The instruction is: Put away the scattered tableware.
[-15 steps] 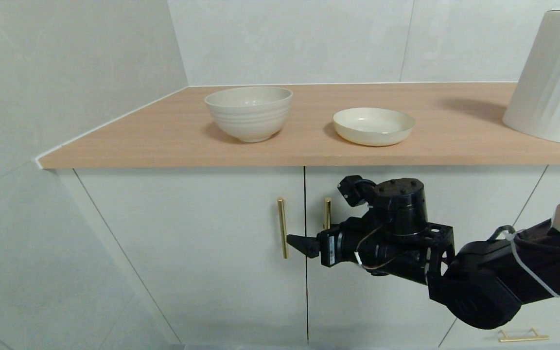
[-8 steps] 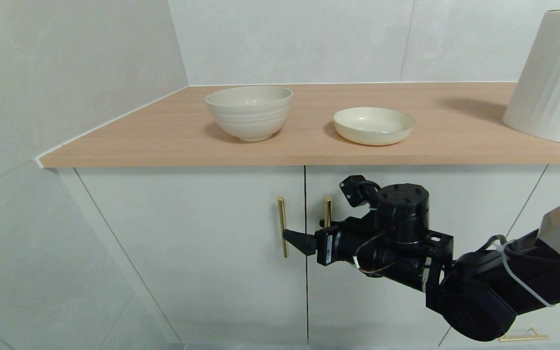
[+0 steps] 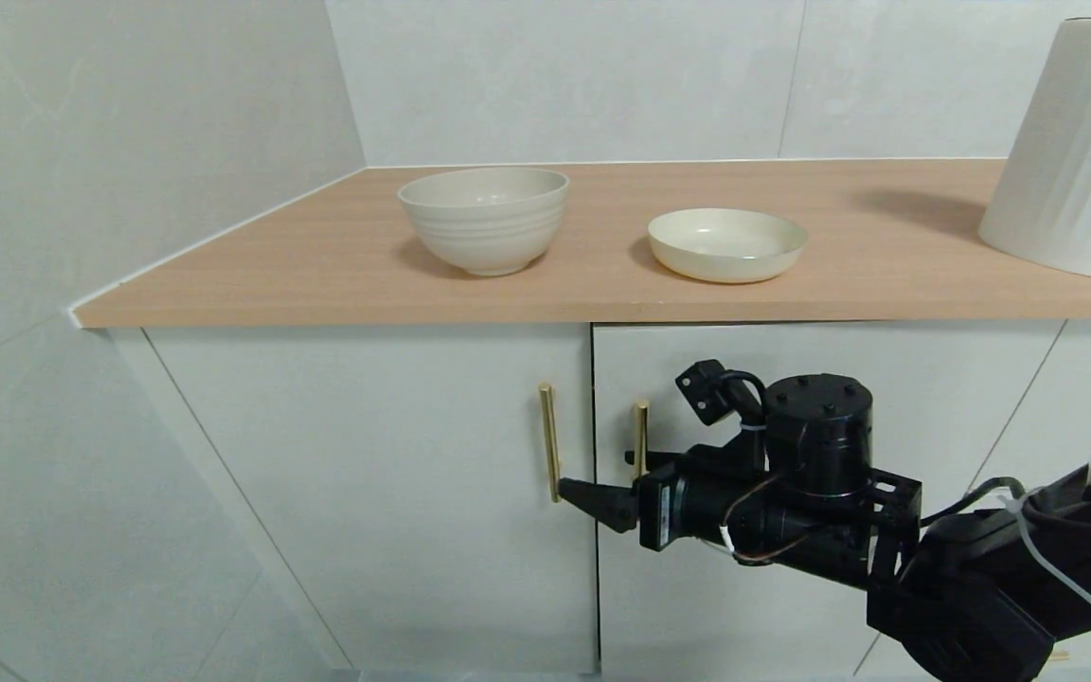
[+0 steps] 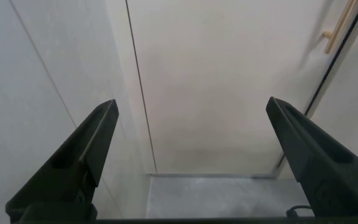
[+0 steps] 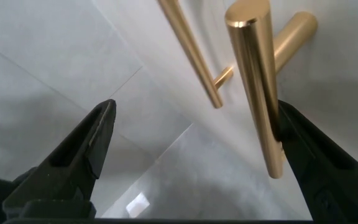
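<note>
The bowl and shallow dish are sitting apart near the front edge of the wooden counter. Below them, the right gripper is gaping wide around the right door's brass handle, clamping nothing. The left gripper is hanging open and empty before a cabinet door.

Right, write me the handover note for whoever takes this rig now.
Grippers: left gripper open and empty, low in front of the cabinet. The right gripper is open, with the right door's gold handle between its fingers, not clamped.
Things: bowl and shallow dish sit apart on the counter.
Done: nothing put away; the right door is just barely open.
Left: probably close on the handle, pull the door open, stow bowl and dish.
</note>
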